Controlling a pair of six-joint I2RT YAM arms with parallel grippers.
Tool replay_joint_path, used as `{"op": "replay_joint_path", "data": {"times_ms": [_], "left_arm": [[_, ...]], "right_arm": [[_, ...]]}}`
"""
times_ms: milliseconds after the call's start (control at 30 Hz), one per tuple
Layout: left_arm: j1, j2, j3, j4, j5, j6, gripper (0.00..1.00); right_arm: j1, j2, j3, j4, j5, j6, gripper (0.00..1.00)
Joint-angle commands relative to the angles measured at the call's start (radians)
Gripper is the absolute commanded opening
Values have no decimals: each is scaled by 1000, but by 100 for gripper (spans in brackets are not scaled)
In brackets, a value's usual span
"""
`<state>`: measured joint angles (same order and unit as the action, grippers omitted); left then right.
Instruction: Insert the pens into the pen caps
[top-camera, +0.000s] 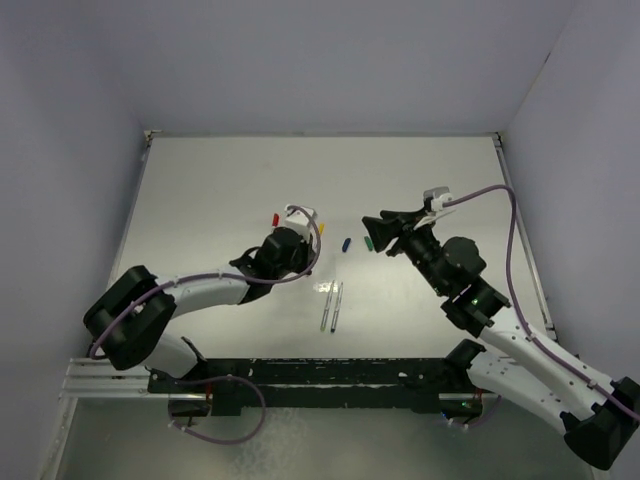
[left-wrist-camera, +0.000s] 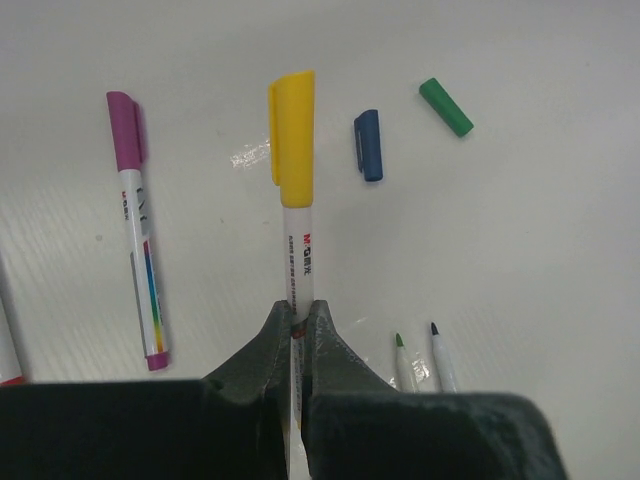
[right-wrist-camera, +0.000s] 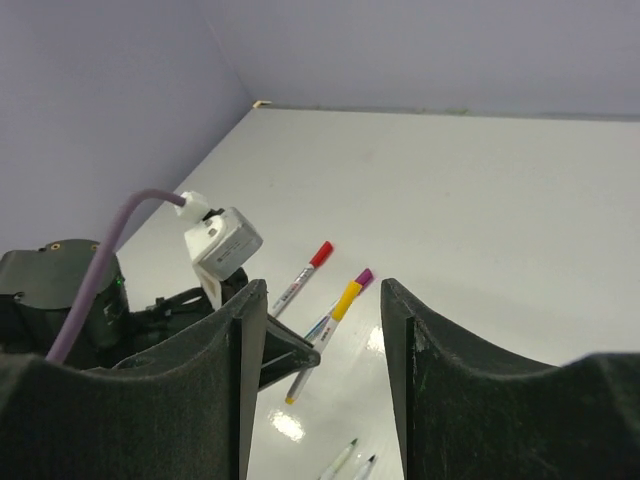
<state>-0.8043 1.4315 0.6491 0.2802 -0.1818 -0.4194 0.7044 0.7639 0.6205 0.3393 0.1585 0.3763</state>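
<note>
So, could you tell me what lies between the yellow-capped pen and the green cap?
The blue cap lies there, touching neither; the left wrist view shows it.

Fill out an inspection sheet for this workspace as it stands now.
Surface: glossy white tabletop, no spills seen.
Job's things: yellow-capped whitish marker pen in the left gripper; purple-capped pen and red-capped pen lying flat; green-tipped uncapped pen and blue-tipped uncapped pen side by side; loose blue plastic cap and green plastic cap lying apart.
Clutter: nothing seen.
Grippers: left gripper shut on the yellow-capped pen; right gripper open, empty.
Cables: purple cable arching beside the right arm; slack purple loop at the near edge.
Surroundings: plain lilac walls on three sides.
</note>
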Motion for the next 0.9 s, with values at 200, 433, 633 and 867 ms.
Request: {"op": "replay_joint_path", "data": {"times_ms": [200,433,633,867], "left_arm": [[49,208,184,-26,22,-18,0],[69,301,267,-66,10,6,5],[85,356,304,-99,2,11,7],[89,391,308,-120,-22,7,17]], "right_arm": [[0,-7,-15,-35,47,11,51],[0,-7,-34,-31,45,25,51],[1,-5,-45,-29,45,30,51],[0,6,-49,-24,46,30,51]]}}
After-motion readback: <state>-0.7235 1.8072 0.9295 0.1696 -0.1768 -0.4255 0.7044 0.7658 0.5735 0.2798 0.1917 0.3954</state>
